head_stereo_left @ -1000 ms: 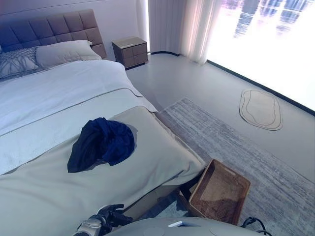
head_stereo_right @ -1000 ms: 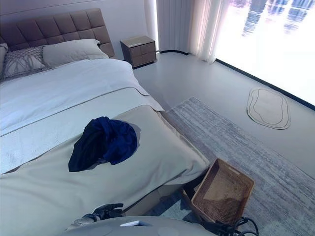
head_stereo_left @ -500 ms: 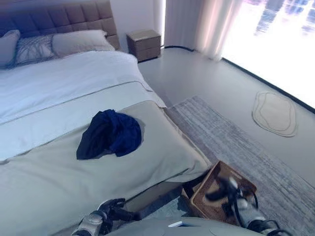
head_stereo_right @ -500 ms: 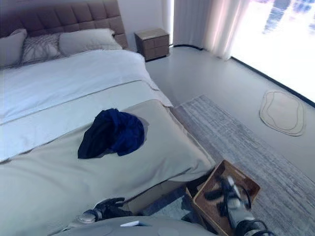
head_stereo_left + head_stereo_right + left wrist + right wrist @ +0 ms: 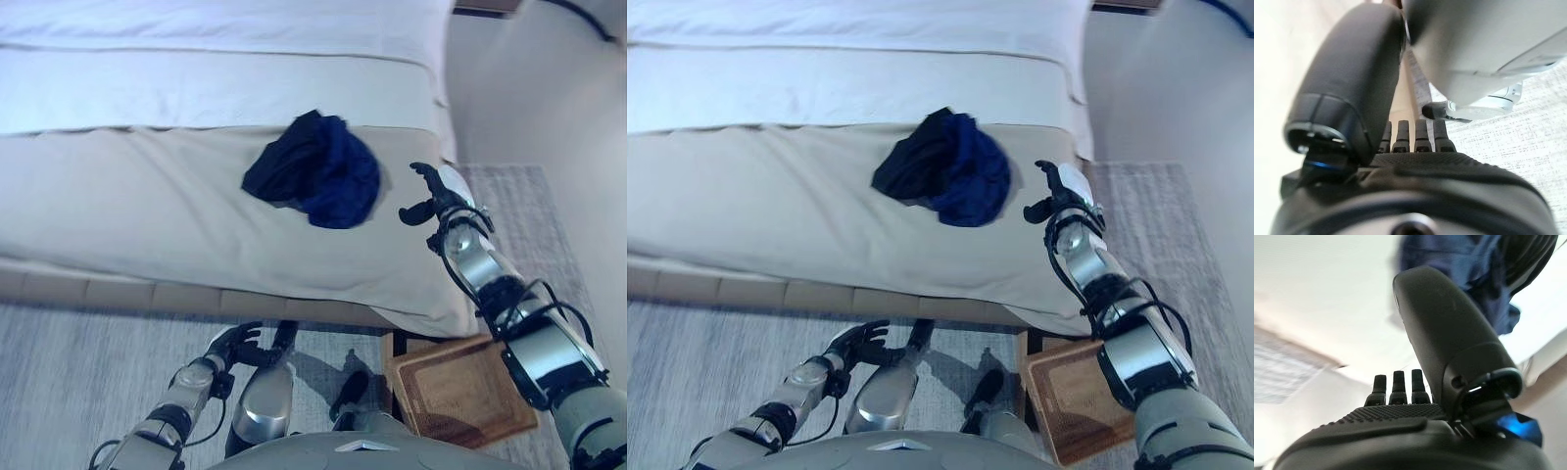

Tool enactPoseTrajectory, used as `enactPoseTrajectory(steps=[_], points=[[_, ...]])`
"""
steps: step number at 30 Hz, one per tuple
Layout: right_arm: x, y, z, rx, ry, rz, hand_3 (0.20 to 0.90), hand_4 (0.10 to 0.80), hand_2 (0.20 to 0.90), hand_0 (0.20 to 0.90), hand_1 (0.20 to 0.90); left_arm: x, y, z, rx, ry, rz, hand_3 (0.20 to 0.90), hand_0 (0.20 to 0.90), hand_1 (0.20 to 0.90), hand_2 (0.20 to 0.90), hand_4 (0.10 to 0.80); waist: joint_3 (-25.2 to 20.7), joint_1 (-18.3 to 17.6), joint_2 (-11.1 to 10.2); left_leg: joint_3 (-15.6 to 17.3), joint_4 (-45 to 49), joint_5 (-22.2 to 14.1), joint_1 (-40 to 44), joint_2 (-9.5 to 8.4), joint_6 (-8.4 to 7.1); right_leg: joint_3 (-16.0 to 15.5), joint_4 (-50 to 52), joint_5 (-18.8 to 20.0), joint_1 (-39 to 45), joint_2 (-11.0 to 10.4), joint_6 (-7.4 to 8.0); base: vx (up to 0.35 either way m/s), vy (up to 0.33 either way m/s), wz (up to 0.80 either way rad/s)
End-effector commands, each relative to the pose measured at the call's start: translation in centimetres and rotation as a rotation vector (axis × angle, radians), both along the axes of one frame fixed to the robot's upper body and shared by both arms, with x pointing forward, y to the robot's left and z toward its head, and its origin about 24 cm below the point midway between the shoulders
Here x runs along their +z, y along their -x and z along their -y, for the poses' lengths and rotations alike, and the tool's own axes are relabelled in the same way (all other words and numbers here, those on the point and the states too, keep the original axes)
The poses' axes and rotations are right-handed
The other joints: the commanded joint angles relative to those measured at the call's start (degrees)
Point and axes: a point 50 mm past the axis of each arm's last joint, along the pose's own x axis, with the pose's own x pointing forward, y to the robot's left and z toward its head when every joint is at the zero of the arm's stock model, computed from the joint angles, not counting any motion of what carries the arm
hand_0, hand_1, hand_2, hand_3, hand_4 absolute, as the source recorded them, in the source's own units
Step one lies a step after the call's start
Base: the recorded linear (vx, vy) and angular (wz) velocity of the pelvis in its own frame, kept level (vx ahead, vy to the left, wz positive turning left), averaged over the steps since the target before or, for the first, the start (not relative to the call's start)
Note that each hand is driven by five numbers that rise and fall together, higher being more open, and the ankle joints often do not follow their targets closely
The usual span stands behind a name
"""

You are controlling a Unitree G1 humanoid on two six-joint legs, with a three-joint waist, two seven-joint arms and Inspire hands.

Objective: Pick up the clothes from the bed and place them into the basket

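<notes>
A crumpled dark blue garment [image 5: 318, 168] lies on the beige cover of the bed [image 5: 147, 215], near its foot; it also shows in the right wrist view [image 5: 1469, 264]. My right hand [image 5: 434, 192] is open and empty above the bed's corner, just right of the garment and apart from it. My left hand [image 5: 235, 345] hangs low in front of the bed's base, fingers relaxed and empty. The brown wicker basket [image 5: 460, 387] stands on the floor by the bed's corner, under my right forearm.
A grey striped rug [image 5: 69, 382] covers the floor before the bed. The bed's padded base [image 5: 118, 294] runs along its near edge. Bare grey floor [image 5: 549, 88] lies to the right of the bed.
The camera has swung down and left toward the bed's foot. My right hand has risen from over the basket to the bed, beside the garment. The left hand stays low.
</notes>
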Motion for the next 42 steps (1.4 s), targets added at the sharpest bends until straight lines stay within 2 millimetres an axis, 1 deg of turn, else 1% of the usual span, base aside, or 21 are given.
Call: enactPoseTrajectory(steps=[1,6,9,12,14,15,16,17,18,19,24,26,29,32,33,34,35,36,38,39,42], points=[[6.0,-1.9,-0.6,0.003,0.088,0.188,0.900,0.800,0.900,0.900,0.900,-0.9,4.2,-5.0,0.032,-0.156,-0.142,0.900,0.900,0.900,0.900,0.800,1.83,3.50,-0.69,0.16,6.56,-11.52,-0.72,-3.88,5.28,2.70,16.86,-7.64,-5.13,-3.19,-1.97,0.010,-0.003,0.38],[9.5,-3.3,0.2,-0.082,0.148,0.199,0.900,0.800,0.900,0.900,0.900,-0.3,3.6,-5.6,0.088,-0.111,-0.078,0.900,0.900,0.900,0.900,0.800,5.40,8.94,0.16,-2.81,8.85,-10.03,-7.25,-4.36,4.94,-0.68,22.17,-8.88,-8.67,-5.10,-2.51,-0.067,0.044,0.30],[10.3,-3.5,0.8,-0.122,0.174,0.177,0.900,0.800,0.900,0.900,0.900,0.0,3.3,-5.7,0.098,-0.095,-0.055,0.900,0.900,0.900,0.900,0.800,6.71,10.51,0.32,-3.85,9.38,-9.31,-9.66,-4.49,4.89,-2.14,25.13,-9.19,-10.88,-5.85,-2.32,-0.039,0.024,0.39],[10.6,-3.4,2.1,-0.194,0.205,0.075,0.900,0.800,0.900,0.900,0.900,0.2,3.2,-6.0,0.109,-0.084,-0.036,0.900,0.900,0.900,0.900,0.800,7.92,12.03,0.20,-4.55,9.71,-8.55,-11.77,-4.44,4.80,-3.48,27.28,-9.55,-12.65,-6.33,-2.12,-0.025,0.011,0.33],[10.5,-3.2,3.3,-0.249,0.215,-0.035,0.900,0.800,0.900,0.900,0.900,0.4,3.2,-6.3,0.119,-0.078,-0.015,0.900,0.900,0.900,0.900,0.800,9.39,13.45,-0.02,-5.18,9.82,-7.81,-13.40,-3.98,4.64,-5.13,28.79,-10.20,-14.14,-6.64,-2.07,-0.039,-0.017,0.29],[10.5,-3.2,3.4,-0.253,0.215,-0.061,0.900,0.800,0.900,0.900,0.900,0.5,3.3,-6.3,0.118,-0.077,-0.010,0.900,0.900,0.900,0.900,0.800,9.84,13.85,-0.08,-5.37,9.85,-7.65,-13.79,-3.93,4.60,-5.61,29.06,-10.27,-14.41,-6.70,-2.07,-0.025,-0.018,0.24],[10.6,-3.2,3.6,-0.260,0.200,-0.072,0.840,0.740,0.848,0.848,0.848,0.5,3.3,-6.3,0.118,-0.077,-0.008,0.900,0.900,0.900,0.900,0.800,10.15,14.09,-0.12,-5.49,9.95,-7.53,-14.12,-3.87,4.53,-5.94,29.18,-10.44,-14.55,-6.71,-2.11,-0.013,-0.006,0.26],[10.9,-3.2,3.5,-0.259,0.195,-0.070,0.387,0.287,0.460,0.460,0.460,0.5,3.3,-6.3,0.118,-0.078,-0.006,0.900,0.900,0.900,0.900,0.800,10.43,14.23,-0.15,-5.57,10.05,-7.44,-14.39,-3.72,4.43,-6.25,29.29,-10.68,-14.72,-6.71,-2.17,-0.011,-0.001,0.21],[11.2,-3.3,3.4,-0.254,0.194,-0.062,0.260,0.160,0.352,0.352,0.352,0.5,3.3,-6.4,0.121,-0.077,-0.004,0.900,0.900,0.900,0.900,0.800,10.69,14.35,-0.18,-5.56,10.08,-7.35,-14.59,-3.53,4.32,-6.50,29.27,-10.83,-14.85,-6.71,-2.21,-0.017,-0.003,0.13],[11.4,-3.4,3.2,-0.253,0.184,-0.051,0.200,0.100,0.300,0.300,0.300,0.5,3.4,-6.4,0.123,-0.076,-0.001,0.900,0.900,0.900,0.900,0.800,10.91,14.44,-0.23,-5.47,10.02,-7.26,-14.73,-3.34,4.23,-6.68,28.98,-10.88,-14.86,-6.66,-2.21,0.000,0.000,0.00],[12.7,-3.7,2.5,-0.250,0.127,0.076,0.200,0.100,0.300,0.300,0.300,0.7,3.3,-6.7,0.136,-0.088,0.019,0.900,0.900,0.900,0.900,0.800,11.03,14.06,-1.03,-4.84,8.96,-7.22,-13.97,-2.15,3.77,-6.51,27.05,-10.41,-14.10,-5.89,-1.84,-0.006,-0.035,-0.03],[13.8,-3.7,2.3,-0.244,0.100,0.172,0.200,0.100,0.300,0.300,0.300,0.8,3.2,-6.7,0.139,-0.101,0.026,0.900,0.900,0.900,0.900,0.800,10.59,13.33,-1.59,-4.52,8.09,-7.41,-12.79,-1.54,3.55,-5.85,25.78,-10.37,-13.24,-5.26,-1.68,-0.001,-0.076,-0.10],[16.5,-3.4,1.8,-0.232,0.070,0.362,0.200,0.100,0.300,0.300,0.300,0.7,3.4,-6.8,0.147,-0.117,0.016,0.900,0.900,0.900,0.900,0.800,9.29,11.70,-2.33,-3.69,6.67,-7.74,-10.27,-0.58,3.08,-4.39,23.41,-10.21,-11.59,-4.44,-1.51,0.024,-0.043,-0.22],[19.7,-2.5,0.9,-0.211,0.086,0.579,0.200,0.100,0.300,0.300,0.300,0.2,4.3,-6.6,0.160,-0.131,-0.009,0.900,0.900,0.900,0.900,0.800,7.33,9.50,-3.31,-2.18,4.65,-8.10,-6.93,0.32,2.61,-2.43,19.67,-9.86,-8.88,-3.34,-1.42,0.057,-0.023,-0.40],[21.4,-1.7,0.6,-0.197,0.105,0.673,0.200,0.100,0.300,0.300,0.300,-0.1,4.9,-6.5,0.167,-0.134,-0.028,0.900,0.900,0.900,0.900,0.800,6.05,8.30,-3.70,-1.47,3.84,-8.32,-5.22,0.60,2.42,-1.45,17.90,-9.69,-7.41,-2.91,-1.36,0.098,0.004,-0.41],[22.5,-0.9,0.6,-0.191,0.102,0.750,0.200,0.100,0.300,0.300,0.300,-0.3,5.4,-6.4,0.171,-0.137,-0.042,0.900,0.900,0.900,0.900,0.800,5.06,7.35,-3.94,-0.96,3.35,-8.51,-3.96,0.68,2.41,-0.70,16.80,-9.56,-6.38,-2.58,-1.32,0.096,0.017,-0.41],[22.8,-0.5,0.7,-0.196,0.101,0.807,0.200,0.100,0.300,0.300,0.300,-0.4,5.6,-6.5,0.165,-0.143,-0.046,0.900,0.900,0.900,0.900,0.800,4.60,6.93,-4.08,-0.67,3.12,-8.61,-3.33,0.71,2.44,-0.36,16.33,-9.47,-5.90,-2.42,-1.30,0.099,0.027,-0.45],[24.2,0.7,0.9,-0.191,0.099,0.894,0.200,0.100,0.300,0.300,0.300,-0.6,6.1,-6.5,0.170,-0.144,-0.062,0.900,0.900,0.900,0.900,0.800,3.28,5.47,-4.38,0.07,2.85,-8.99,-1.98,0.56,2.55,0.72,15.16,-9.31,-4.82,-1.95,-1.14,0.086,0.016,-0.38],[25.4,2.5,1.7,-0.188,0.103,1.000,0.200,0.100,0.300,0.300,0.300,-0.8,6.8,-6.5,0.164,-0.149,-0.087,0.900,0.900,0.900,0.900,0.800,1.27,3.69,-4.68,1.11,2.33,-9.51,0.07,0.43,2.68,2.23,13.55,-9.00,-3.19,-1.41,-0.75,0.106,0.060,-0.26],[25.9,3.7,2.4,-0.185,0.102,1.049,0.200,0.100,0.300,0.300,0.300,-1.0,7.2,-6.5,0.161,-0.150,-0.107,0.900,0.900,0.900,0.900,0.800,-0.06,2.48,-4.41,1.84,2.11,-8.44,0.76,0.14,3.11,2.43,12.37,-7.46,-2.52,-1.26,-0.63,0.116,0.109,-0.28],[25.7,5.9,4.2,-0.204,0.110,1.126,0.200,0.100,0.300,0.300,0.300,-1.5,8.2,-6.1,0.142,-0.155,-0.147,0.900,0.900,0.900,0.900,0.800,-3.62,-0.37,-4.49,3.53,-0.07,-8.27,3.63,0.08,3.27,4.48,9.76,-6.72,-0.09,-0.54,0.00,0.110,0.032,-0.29]])
